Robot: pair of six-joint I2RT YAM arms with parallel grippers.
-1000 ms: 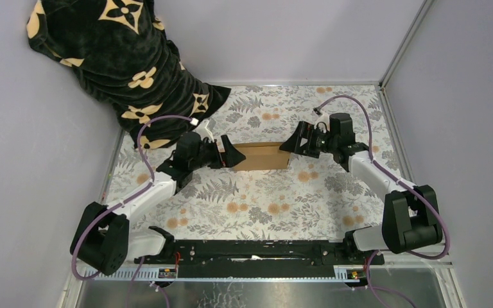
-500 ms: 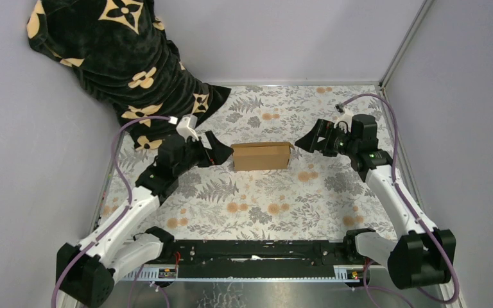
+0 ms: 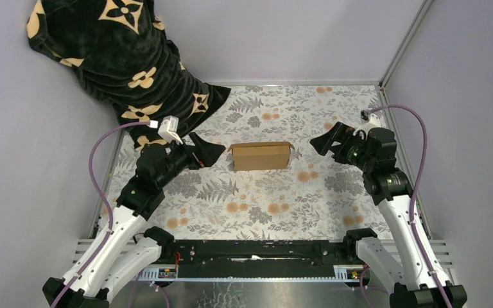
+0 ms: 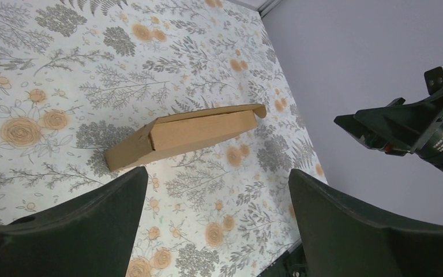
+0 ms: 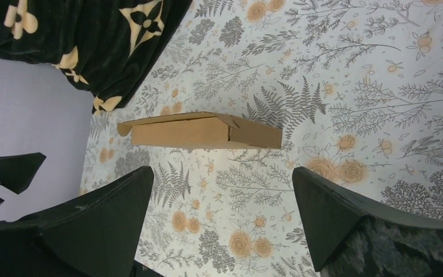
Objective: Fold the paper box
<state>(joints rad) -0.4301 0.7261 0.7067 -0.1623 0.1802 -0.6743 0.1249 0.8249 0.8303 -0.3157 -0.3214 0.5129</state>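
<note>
— Paper box (image 3: 261, 156), overhead view: where?
— On the floral table (image 3: 263, 205), between left gripper (image 3: 215, 151) and right gripper (image 3: 318, 141), touching neither.
— Wrist views?
— Left: fingers spread wide, box ahead, apart. Right: likewise spread, box ahead.

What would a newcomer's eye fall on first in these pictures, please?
A folded-up brown paper box lies mid-table on the floral cloth. The left claw and right claw, both open, flank it without touching. A black blanket with cream flowers drapes the far left corner.
</note>
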